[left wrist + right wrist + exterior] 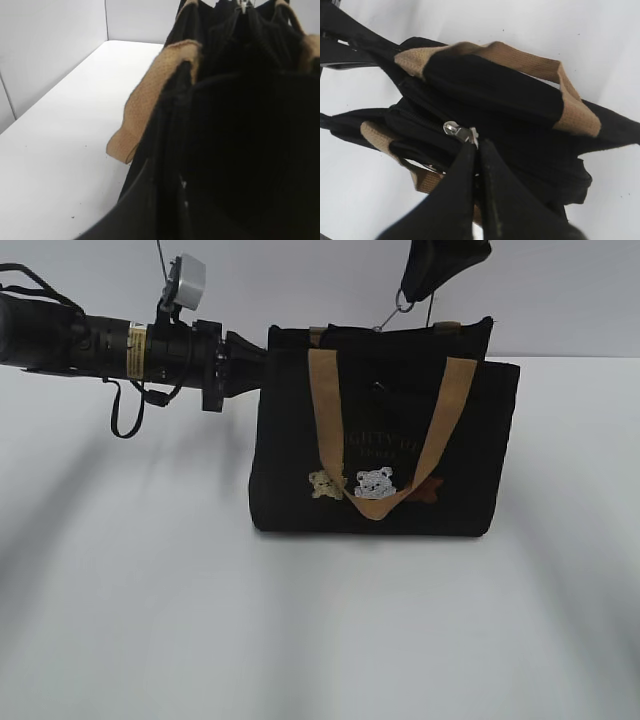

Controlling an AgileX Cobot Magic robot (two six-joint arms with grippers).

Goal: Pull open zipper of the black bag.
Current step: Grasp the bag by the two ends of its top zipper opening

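Exterior view first: I see the black bag [385, 445], a boxy tote of matte woven fabric, standing upright on the smooth white table [150, 620]. A tan webbing handle [385, 440] droops in a U down its front, above three small bear patches [355, 484] and faint lettering. My left arm reaches in level from the left, and the left gripper [258, 362] meets the bag's upper left corner. My right gripper [412, 295] hangs over the top edge, with a small silver ring pull [402, 304] held at its tip.

Left wrist view: dark ribbed cloth fills most of the frame, with a coarse tan strap folded over the rim. My left gripper's fingers are lost in the blackness; they stand nearly closed, seemingly pinching the bag's edge, though I cannot see the contact itself.

Right wrist view: my right gripper [477, 150] has its two black tapered fingers pressed together, their tips closed on the ring pull at the shiny metal slider [460, 131] of the zipper [417, 117], a thin dark line running along the bag's crumpled top between the tan straps.
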